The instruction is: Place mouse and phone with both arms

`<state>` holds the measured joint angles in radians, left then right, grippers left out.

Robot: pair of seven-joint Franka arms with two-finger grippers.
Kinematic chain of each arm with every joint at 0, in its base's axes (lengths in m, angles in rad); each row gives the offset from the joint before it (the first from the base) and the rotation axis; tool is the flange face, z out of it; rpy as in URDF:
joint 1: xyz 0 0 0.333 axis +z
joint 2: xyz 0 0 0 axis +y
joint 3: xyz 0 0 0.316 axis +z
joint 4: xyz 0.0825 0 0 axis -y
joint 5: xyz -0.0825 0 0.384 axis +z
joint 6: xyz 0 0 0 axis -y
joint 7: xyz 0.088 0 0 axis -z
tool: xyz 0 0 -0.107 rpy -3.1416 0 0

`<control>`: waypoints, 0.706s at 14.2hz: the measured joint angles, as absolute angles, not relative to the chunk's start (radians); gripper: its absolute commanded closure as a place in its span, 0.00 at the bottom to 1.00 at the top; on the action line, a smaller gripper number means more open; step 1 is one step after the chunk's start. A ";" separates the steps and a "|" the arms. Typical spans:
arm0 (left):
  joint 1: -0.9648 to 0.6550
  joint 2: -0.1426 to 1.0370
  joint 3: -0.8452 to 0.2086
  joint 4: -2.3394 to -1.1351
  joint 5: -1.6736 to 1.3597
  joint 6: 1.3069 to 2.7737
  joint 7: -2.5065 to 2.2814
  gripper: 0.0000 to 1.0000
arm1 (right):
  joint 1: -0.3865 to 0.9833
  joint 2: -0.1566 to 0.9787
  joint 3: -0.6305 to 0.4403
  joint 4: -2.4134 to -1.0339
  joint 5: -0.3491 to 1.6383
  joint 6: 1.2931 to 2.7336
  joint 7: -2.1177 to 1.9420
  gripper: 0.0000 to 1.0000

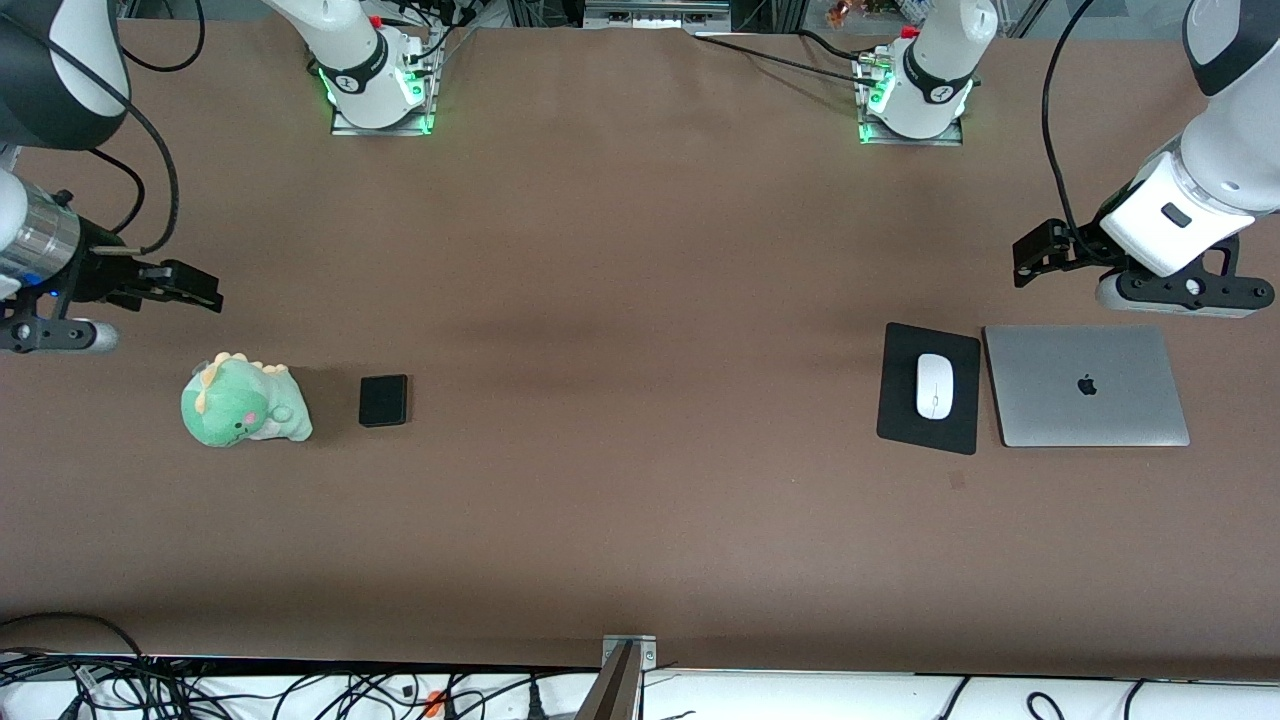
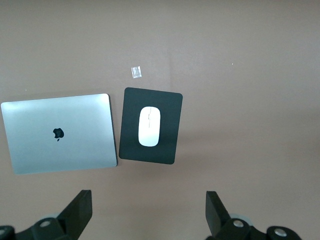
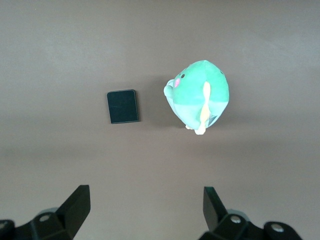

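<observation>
Left wrist view only, tape scrap (image 2: 135,72) beside mouse mat (image 2: 172,105)

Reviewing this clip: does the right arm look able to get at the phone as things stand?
Probably yes. The right gripper hangs open above the table near the phone, which lies flat with nothing on it. The green plush toy sits beside it, apart, leaving the way free.

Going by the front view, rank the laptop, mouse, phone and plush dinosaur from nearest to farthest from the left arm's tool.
From the left tool, open over bare table:
1. Laptop, closed, at the left arm's end.
2. Mouse, on the black mat beside the laptop.
3. Phone, toward the right arm's end.
4. Plush dinosaur, beside the phone, closest to that end.
</observation>
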<state>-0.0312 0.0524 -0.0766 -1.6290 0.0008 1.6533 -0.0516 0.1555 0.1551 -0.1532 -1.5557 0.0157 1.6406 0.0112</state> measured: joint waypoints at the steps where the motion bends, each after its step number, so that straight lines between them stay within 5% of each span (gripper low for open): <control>1: -0.031 0.052 -0.077 -1.629 0.001 1.653 -0.052 0.00 | 0.155 0.148 -0.151 -1.556 0.014 1.635 0.011 0.00; 10: -0.031 0.052 -0.077 -1.629 0.001 1.653 -0.052 0.00 | 0.154 0.139 -0.146 -1.523 0.011 1.635 0.011 0.00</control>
<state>-0.0312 0.0524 -0.0766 -1.6290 0.0008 1.6533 -0.0516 0.1538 0.1391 -0.1456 -1.5229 0.0111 1.6348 0.0112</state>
